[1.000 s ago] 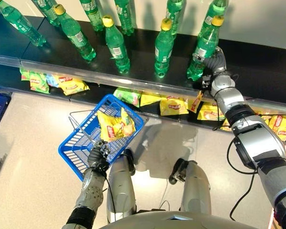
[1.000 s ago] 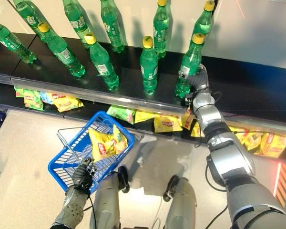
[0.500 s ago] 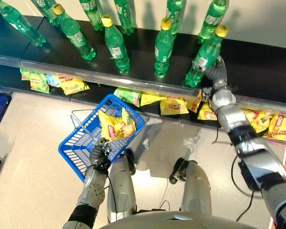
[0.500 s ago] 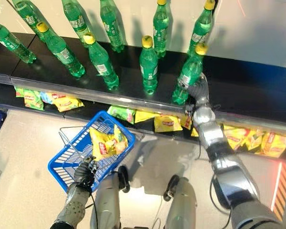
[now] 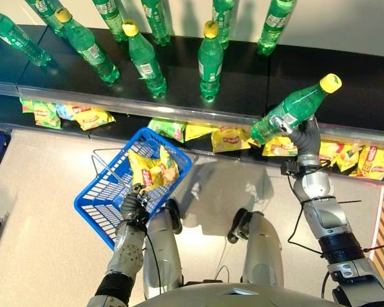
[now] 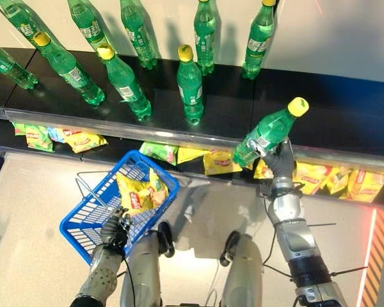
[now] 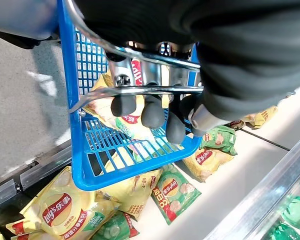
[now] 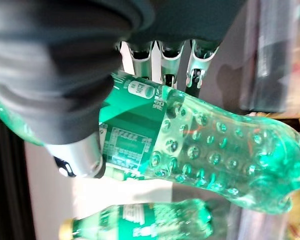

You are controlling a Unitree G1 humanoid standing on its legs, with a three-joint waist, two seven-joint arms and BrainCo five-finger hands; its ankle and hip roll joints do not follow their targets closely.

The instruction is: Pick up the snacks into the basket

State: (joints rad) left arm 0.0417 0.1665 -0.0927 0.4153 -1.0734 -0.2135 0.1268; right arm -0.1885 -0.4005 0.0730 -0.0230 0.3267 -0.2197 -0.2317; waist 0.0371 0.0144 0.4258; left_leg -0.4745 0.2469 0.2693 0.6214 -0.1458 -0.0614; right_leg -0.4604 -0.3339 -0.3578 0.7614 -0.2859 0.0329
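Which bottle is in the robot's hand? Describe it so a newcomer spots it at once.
Start at the black upper shelf lined with upright green bottles. At its front edge, right of centre, one green bottle with a yellow cap is gripped by the right hand. Unlike its neighbours, it is tilted and lifted off the shelf.

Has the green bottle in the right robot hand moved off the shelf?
Yes. The bottle has left the top shelf, tilted, toward the robot, gripped by the right robot hand.

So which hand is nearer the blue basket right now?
Left. The left hand grips the blue basket by its handle; the right hand holds a green bottle off by the shelf.
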